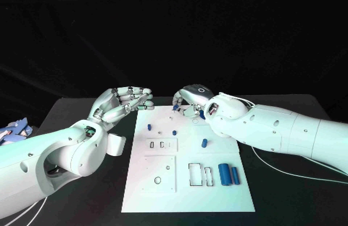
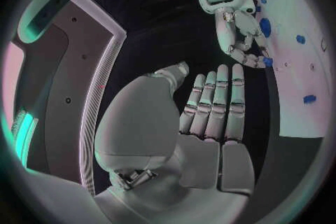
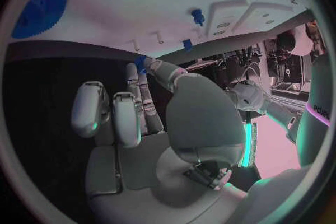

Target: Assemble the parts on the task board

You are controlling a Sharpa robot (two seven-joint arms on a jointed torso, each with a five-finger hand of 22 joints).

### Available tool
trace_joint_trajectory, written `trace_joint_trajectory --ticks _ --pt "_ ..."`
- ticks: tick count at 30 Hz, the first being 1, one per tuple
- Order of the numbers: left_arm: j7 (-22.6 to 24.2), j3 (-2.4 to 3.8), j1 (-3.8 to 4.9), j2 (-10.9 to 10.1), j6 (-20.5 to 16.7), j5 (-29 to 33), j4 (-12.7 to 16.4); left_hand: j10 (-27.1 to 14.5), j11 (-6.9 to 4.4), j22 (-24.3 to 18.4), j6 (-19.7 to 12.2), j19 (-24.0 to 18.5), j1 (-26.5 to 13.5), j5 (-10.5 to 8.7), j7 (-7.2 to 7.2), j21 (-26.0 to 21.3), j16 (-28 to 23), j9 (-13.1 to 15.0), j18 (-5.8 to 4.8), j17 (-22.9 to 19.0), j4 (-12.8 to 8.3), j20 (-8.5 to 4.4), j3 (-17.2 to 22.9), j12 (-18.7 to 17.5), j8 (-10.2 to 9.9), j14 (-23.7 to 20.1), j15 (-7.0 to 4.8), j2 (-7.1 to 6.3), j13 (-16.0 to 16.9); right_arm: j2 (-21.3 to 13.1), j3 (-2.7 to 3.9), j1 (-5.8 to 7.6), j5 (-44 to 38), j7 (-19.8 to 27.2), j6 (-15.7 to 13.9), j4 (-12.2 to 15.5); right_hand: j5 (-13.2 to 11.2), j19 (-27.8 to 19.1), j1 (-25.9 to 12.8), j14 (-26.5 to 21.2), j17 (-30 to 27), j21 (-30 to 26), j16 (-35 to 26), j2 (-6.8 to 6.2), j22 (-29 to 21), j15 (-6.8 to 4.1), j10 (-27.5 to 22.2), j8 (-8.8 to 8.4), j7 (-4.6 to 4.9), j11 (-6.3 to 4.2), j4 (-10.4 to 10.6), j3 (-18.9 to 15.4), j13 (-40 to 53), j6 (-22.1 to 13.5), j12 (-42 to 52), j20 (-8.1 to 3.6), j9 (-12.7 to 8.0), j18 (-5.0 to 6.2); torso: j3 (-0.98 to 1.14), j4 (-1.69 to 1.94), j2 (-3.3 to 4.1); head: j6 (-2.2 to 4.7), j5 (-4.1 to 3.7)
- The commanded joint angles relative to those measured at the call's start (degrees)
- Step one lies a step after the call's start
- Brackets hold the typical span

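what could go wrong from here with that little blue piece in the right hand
The right hand pinches a small blue part at its fingertips, at the far edge of the task board; a slip could drop it onto the black table. The left hand, partly open, hovers close beside the board's far left corner, so the hands might collide.

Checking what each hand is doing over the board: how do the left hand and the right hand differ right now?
The left hand hovers beside the white board's far left corner, off the plate; the right hand is over the board's far edge. The left hand holds nothing, fingers partly curled and close together; the right hand pinches a small blue part at its fingertips. Both are silver hands on white arms.
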Motion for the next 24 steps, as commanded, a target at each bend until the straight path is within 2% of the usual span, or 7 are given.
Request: trace_joint_trajectory --ticks 1,10,13,16,20,24 --pt "0.35 0.04 0.09 0.21 1.34 0.23 0.0 -0.07 0.36 -0.11 -0.44 0.18 -0.43 -0.21 1.06 -0.24 -0.35 0.01 0.25 0.07 -0.08 0.27 0.29 -0.23 -0.19 -0.41 0.14 -0.25 -0.06 0.86 0.02 -0.17 0.56 1.09 -0.19 -1.39 0.37 0.42 -0.18 2.81 0.02 0.4 0.2 0.27 0.15 -0.32 0.13 0.26 0.09 0.15 0.09 0.34 -0.05 -0.43 0.25 0.03 1.27 -0.5 -0.11 0.33 0.13 -0.22 0.14" --pt "0.36 0.05 0.09 0.37 1.4 0.23 -0.05 -0.07 0.36 -0.11 -0.44 0.18 -0.43 -0.21 1.06 -0.24 -0.35 0.01 0.25 0.07 -0.08 0.27 0.29 -0.23 -0.19 -0.41 0.14 -0.25 -0.06 2.47 0.02 -0.83 0.69 0.92 0.19 -3.92 0.37 0.23 -0.92 2.77 -0.1 0.27 0.23 -0.17 -0.02 -0.2 0.09 0.23 0.2 0.28 0.52 0.06 -0.1 -0.86 0.25 0.12 1.66 -0.45 -0.44 0.9 0.36 -0.6 0.33" --pt "0.36 0.05 0.18 0.33 1.37 0.24 0.0 -0.07 0.36 -0.11 -0.44 0.18 -0.43 -0.21 1.06 -0.24 -0.35 0.01 0.25 0.07 -0.08 0.27 0.29 -0.23 -0.19 -0.41 0.14 -0.25 -0.06 2.61 0.02 -1.01 0.71 0.73 0.69 -4.11 0.34 0.18 -1.12 2.76 -0.14 0.23 0.24 -0.3 -0.07 -0.18 0.07 0.19 0.22 0.3 0.63 -0.01 -0.11 -0.99 0.24 0.14 1.75 -0.44 -0.39 0.72 0.41 -0.69 0.55" --pt "0.34 0.05 0.38 0.24 1.35 0.24 0.1 -0.07 0.38 -0.14 -0.45 0.16 -0.47 -0.21 1.07 -0.27 -0.39 0.01 0.24 0.1 -0.1 0.29 0.33 -0.28 -0.21 -0.45 0.16 -0.23 -0.05 2.7 0.02 -1.09 0.66 0.44 1.39 -4.28 0.33 0.07 -1.26 2.72 -0.32 0.13 0.17 -0.38 -0.23 -0.17 0.05 0.16 0.23 0.32 0.73 -0.05 -0.12 -1.09 0.23 0.16 1.81 -0.4 -0.39 0.63 0.58 -0.48 0.56" --pt "0.33 0.05 0.55 0.21 1.32 0.29 0.11 -0.07 0.38 -0.14 -0.45 0.16 -0.47 -0.21 1.07 -0.27 -0.39 0.01 0.24 0.1 -0.1 0.29 0.33 -0.28 -0.21 -0.45 0.16 -0.23 -0.05 2.78 0.01 -1.14 0.52 0.11 2.55 -4.53 0.25 -0.06 -1.4 2.69 -0.45 0.0 0.12 -0.51 -0.42 -0.15 0.02 0.16 0.23 0.34 0.81 -0.11 -0.13 -1.15 0.22 0.18 1.89 -0.36 -0.5 0.76 0.63 -0.65 0.5" --pt "0.34 0.05 0.62 0.2 1.29 0.33 0.1 -0.07 0.38 -0.14 -0.45 0.16 -0.47 -0.21 1.07 -0.27 -0.39 0.01 0.24 0.1 -0.1 0.29 0.33 -0.28 -0.21 -0.45 0.16 -0.23 -0.05 2.92 0.01 -1.19 0.39 -0.16 3.13 -4.73 0.2 -0.09 -1.46 2.67 -0.51 -0.03 0.09 -0.58 -0.46 -0.14 -0.01 0.15 0.23 0.34 0.84 -0.14 -0.14 -1.19 0.21 0.19 1.92 -0.35 -0.41 0.69 0.66 -0.7 0.56"
